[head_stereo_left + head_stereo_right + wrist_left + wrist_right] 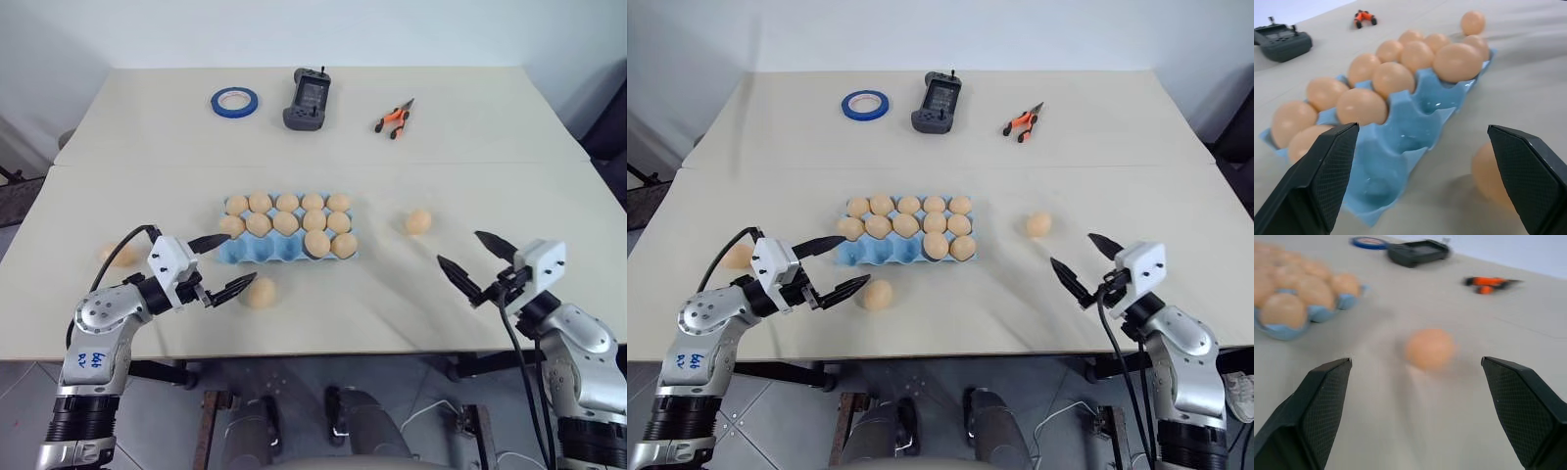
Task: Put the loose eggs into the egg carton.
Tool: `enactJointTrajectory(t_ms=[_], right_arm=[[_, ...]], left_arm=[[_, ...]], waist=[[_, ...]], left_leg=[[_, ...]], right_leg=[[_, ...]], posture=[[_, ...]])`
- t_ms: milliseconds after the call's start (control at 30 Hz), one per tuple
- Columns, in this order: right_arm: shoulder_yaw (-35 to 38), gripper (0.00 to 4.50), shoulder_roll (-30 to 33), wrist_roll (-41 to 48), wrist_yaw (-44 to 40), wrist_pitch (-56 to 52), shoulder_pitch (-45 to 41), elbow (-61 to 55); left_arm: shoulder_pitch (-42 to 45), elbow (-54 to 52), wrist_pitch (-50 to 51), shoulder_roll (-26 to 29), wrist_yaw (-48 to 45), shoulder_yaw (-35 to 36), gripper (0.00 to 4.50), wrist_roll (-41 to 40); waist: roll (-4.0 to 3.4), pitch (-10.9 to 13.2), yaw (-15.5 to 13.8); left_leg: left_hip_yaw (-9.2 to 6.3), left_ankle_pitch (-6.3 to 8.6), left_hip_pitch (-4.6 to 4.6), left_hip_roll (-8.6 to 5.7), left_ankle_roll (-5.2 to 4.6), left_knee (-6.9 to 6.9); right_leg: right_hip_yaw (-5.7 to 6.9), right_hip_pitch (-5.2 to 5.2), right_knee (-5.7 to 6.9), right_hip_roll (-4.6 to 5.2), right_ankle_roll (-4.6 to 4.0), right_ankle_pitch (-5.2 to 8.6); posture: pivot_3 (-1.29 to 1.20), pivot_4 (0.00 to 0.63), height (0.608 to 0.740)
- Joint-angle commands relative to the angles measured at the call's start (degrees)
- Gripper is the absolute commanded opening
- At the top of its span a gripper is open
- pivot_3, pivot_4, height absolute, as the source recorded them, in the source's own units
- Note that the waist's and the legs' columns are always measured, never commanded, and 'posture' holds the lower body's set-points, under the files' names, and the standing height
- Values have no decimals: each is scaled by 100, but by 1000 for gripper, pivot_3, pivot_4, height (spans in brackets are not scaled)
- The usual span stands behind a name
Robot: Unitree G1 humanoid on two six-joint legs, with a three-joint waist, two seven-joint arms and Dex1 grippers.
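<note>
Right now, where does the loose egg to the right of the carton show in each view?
Left eye: loose egg right of the egg carton.
Right eye: same place.
Left wrist: far beyond the carton's end.
Right wrist: centre, between the right gripper's open fingers.
Shared landmark: orange pliers.

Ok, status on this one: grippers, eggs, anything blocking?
Left gripper and right gripper open, empty. Egg carton has twelve eggs, three near cups free. Three loose eggs on the table. Nothing blocking.

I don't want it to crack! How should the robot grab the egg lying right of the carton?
Probably around its widest middle. The egg lies alone on the table; the open right gripper already faces it, so coming level from the near right seems best.
</note>
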State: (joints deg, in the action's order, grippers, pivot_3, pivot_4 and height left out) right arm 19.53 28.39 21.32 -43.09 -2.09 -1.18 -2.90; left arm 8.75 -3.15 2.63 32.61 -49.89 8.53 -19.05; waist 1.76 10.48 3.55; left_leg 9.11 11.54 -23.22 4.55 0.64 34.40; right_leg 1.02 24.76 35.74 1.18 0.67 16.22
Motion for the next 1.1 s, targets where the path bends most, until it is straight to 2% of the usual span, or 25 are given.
enactJointTrajectory(t_ms=[33,233,400,533,667,833,933,1033,1100], right_arm=[[164,4445,-57,-56,156,360,144,180],[-19,4445,-71,-84,302,319,-66,363],[-519,4445,67,-302,513,-428,-1118,831],[-879,4445,66,-572,515,-601,-1810,1419],[-1180,4445,-161,-819,631,-541,-2597,2410],[-1429,4445,-326,-1086,571,-188,-3152,3357],[-1427,3849,-418,-1130,568,169,-3393,3811],[-1405,2784,-478,-1112,460,495,-3509,4079],[-1430,2274,-497,-1143,433,674,-3519,4184]], left_arm=[[140,9,36,-10,-126,-78,4500,-136],[266,69,24,-23,-202,-125,4500,-120],[246,58,-16,-18,-185,-99,4500,-102],[200,25,-44,-21,-136,-84,4500,-98],[83,-94,-64,-25,-79,-43,4500,-114],[-77,-238,-62,-16,24,52,4500,-152],[-156,-305,-54,-34,73,113,4500,-171],[-188,-347,-51,-61,103,131,4500,-200],[-212,-367,-66,-78,114,127,4500,-228]], waist=[[-1,0,5],[0,1,63],[2,4,156],[2,4,126],[2,4,122],[2,4,125],[2,4,126],[2,4,128],[2,4,127]], left_leg=[[-12,1,3,1,0,2],[-15,4,-1,-2,-9,13],[-10,3,2,-1,-11,11],[-15,2,4,0,-8,9],[-14,3,2,1,-5,-3],[-12,3,2,3,-4,-10],[-10,1,0,4,-5,-12],[-9,1,2,5,-2,-11],[-9,1,2,6,-1,-11]], right_leg=[[0,-17,-24,-8,-19,5],[-14,-29,-44,-10,-41,8],[-24,-27,-38,-14,-34,-3],[-20,-15,-17,-17,-31,-4],[-19,-5,-8,-18,-13,-10],[-19,8,13,-18,-11,-9],[-20,16,21,-21,-12,-8],[-23,16,22,-25,-12,-8],[-23,16,21,-25,-12,-8]], posture=[[0,150,740],[0,150,740],[0,150,740],[0,150,740],[0,150,740],[0,150,740],[0,150,740],[0,150,740],[0,150,740]])
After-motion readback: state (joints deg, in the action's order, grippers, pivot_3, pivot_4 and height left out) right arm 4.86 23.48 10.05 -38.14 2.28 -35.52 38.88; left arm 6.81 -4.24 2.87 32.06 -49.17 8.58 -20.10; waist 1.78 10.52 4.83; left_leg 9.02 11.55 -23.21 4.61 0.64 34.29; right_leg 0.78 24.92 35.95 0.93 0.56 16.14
